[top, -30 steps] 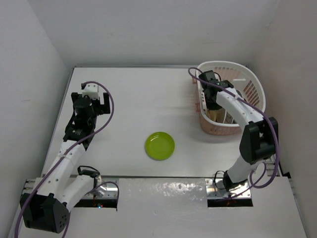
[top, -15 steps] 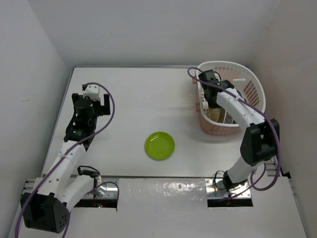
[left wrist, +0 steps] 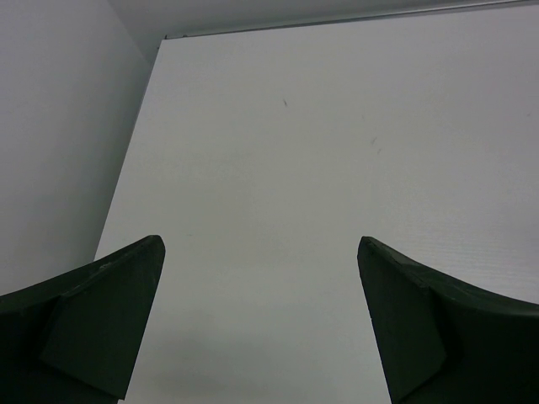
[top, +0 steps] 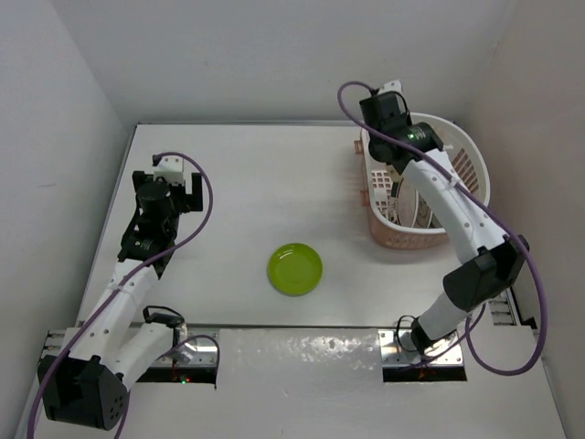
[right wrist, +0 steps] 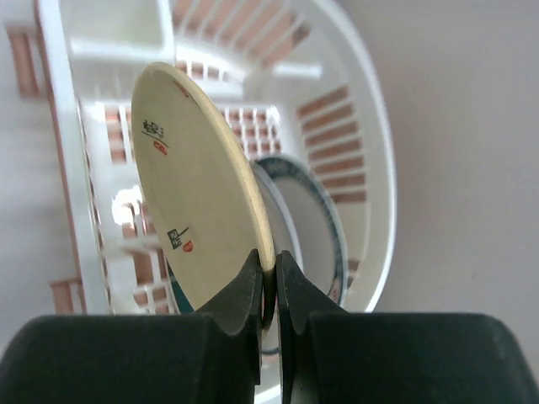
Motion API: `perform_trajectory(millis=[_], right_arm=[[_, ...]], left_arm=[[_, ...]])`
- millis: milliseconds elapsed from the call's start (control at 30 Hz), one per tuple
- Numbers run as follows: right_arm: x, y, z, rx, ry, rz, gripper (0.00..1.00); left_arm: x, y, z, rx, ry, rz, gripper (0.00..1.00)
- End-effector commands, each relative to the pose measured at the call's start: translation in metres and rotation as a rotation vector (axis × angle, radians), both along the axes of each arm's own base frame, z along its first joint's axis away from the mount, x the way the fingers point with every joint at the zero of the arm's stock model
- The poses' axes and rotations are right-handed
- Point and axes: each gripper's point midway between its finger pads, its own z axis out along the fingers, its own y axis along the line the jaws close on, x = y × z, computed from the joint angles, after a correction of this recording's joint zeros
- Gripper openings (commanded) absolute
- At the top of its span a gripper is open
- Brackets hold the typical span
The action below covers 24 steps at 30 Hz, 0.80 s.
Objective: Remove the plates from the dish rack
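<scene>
Plates are split between two spots on the table [top: 256, 183]. One green plate [top: 294, 268] lies flat near the middle, well apart from everything. The others are in the rack [top: 439, 119] at the far right.

My right arm reaches over the rack's left side. On its wrist view the right gripper [right wrist: 269, 265] is clenched on the rim of the cream plate [right wrist: 198, 210], held edge-on with the rack floor showing beyond it. Just behind it stands a teal-rimmed plate [right wrist: 316, 219], close enough that I cannot tell whether the two touch.

The left gripper [left wrist: 259, 244] hangs at the far left over bare table, fingers spread wide and grasping nothing.

My worry is the grip. The fingers pinch only a thin strip of rim at the upper edge, so all the plate's weight hangs out below the pinch. I judge a quick swing or wrist roll could make it pivot or slide out and drop onto the rack. Pulling out at an angle could also clip the rack wall or drag the teal-rimmed plate along.
</scene>
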Motion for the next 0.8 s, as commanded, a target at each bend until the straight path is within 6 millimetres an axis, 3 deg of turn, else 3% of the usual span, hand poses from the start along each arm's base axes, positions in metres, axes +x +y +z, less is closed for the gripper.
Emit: perform_trajectory(millis=[0, 67, 167, 200, 267, 300, 333, 367, 400, 433, 467, 533, 600, 767], right_arm=[[-0.003, -0.007, 0.087, 0.007, -0.206, -0.025, 0.00], [-0.004, 0.006, 0.104, 0.110, -0.253, 0.029, 0.00], [-0.005, 0.067, 0.099, 0.389, -0.229, 0.317, 0.00], [-0.009, 0.107, 0.076, 0.527, -0.142, 0.474, 0.00], [-0.022, 0.145, 0.048, 0.688, -0.025, 0.581, 0.00], [-0.030, 0.160, 0.015, 0.738, 0.088, 0.611, 0.00], [-0.048, 0.186, 0.000, 0.816, 0.187, 0.702, 0.00], [-0.060, 0.192, -0.030, 0.842, 0.284, 0.700, 0.00], [-0.071, 0.209, -0.040, 0.891, 0.331, 0.754, 0.00], [-0.078, 0.214, -0.051, 0.921, 0.364, 0.755, 0.00], [-0.089, 0.215, -0.076, 0.936, 0.426, 0.736, 0.00], [-0.097, 0.226, -0.090, 0.953, 0.429, 0.755, 0.00], [-0.111, 0.232, -0.117, 0.942, 0.494, 0.753, 0.00], [-0.138, 0.233, -0.165, 0.981, 0.620, 0.734, 0.00]], left_arm=[[0.004, 0.000, 0.018, -0.001, -0.067, 0.007, 0.97], [0.004, 0.000, 0.021, -0.011, -0.076, 0.010, 0.97], [0.003, 0.001, 0.018, -0.024, -0.069, 0.020, 0.97], [0.003, 0.000, 0.018, -0.035, -0.069, 0.024, 0.97], [0.003, 0.000, 0.018, -0.047, -0.070, 0.031, 0.97], [0.003, 0.000, 0.017, -0.063, -0.069, 0.034, 0.97], [0.002, 0.000, 0.018, -0.068, -0.068, 0.037, 0.97], [0.002, -0.001, 0.019, -0.073, -0.069, 0.037, 0.97], [0.001, -0.001, 0.017, -0.078, -0.062, 0.037, 0.97], [0.001, -0.001, 0.017, -0.078, -0.061, 0.036, 0.97], [0.001, -0.001, 0.016, -0.079, -0.057, 0.036, 0.97], [0.000, -0.001, 0.015, -0.076, -0.053, 0.039, 0.97], [-0.001, 0.000, 0.013, -0.074, -0.052, 0.039, 0.97], [-0.002, -0.002, 0.011, -0.079, -0.044, 0.033, 0.97]])
